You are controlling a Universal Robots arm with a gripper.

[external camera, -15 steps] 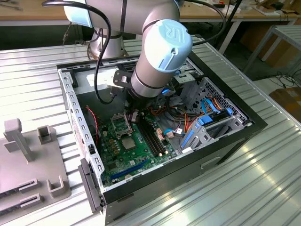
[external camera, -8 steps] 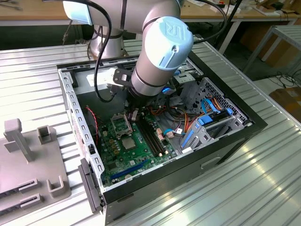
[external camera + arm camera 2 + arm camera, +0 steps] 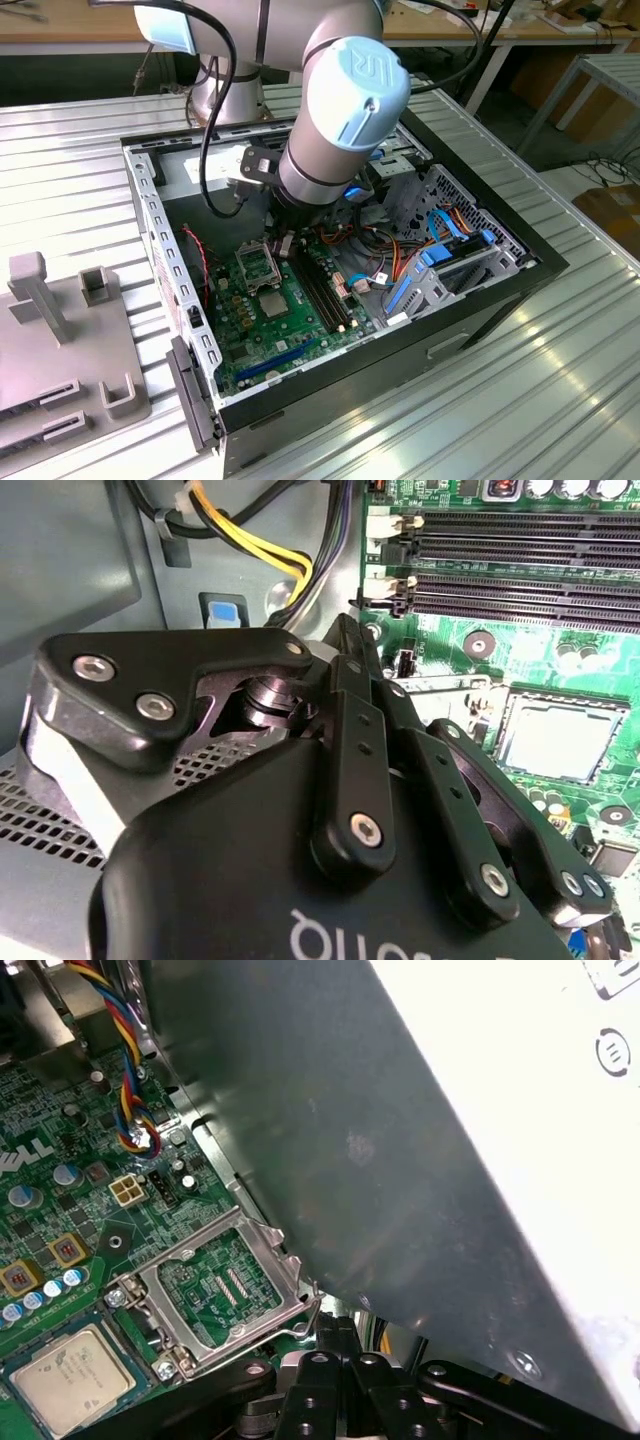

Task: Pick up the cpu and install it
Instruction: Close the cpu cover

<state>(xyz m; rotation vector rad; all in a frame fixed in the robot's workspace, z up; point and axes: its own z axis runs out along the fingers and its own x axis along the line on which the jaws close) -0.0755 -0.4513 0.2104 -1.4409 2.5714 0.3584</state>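
Exterior view frames an open computer case point(image 3: 500, 275) lying on a ribbed metal worktop point(image 3: 560, 390), with the robot arm point(image 3: 340, 110) reaching down into it. The hand point(image 3: 287, 243) hangs low over the green motherboard point(image 3: 262, 335), near the case's rear wall and just above the socket area. In both wrist views the black linkage bars of the hand fold in toward each other, and the fingers point(image 3: 352, 645) look drawn together with nothing seen between them.

The cpu point(image 3: 68, 1378) already lies flat in its socket on the motherboard, grey metal top facing up; the second wrist view shows it point(image 3: 555, 738) beside the hand's linkage, apart from it. Just next to the cpu, the hinged silver socket frame point(image 3: 215, 1295) stands swung open, its window showing green board behind. Long black memory slots point(image 3: 520, 565) run alongside the socket. A grey fixture block point(image 3: 60, 340) sits at the worktop's edge on the exterior view's left.
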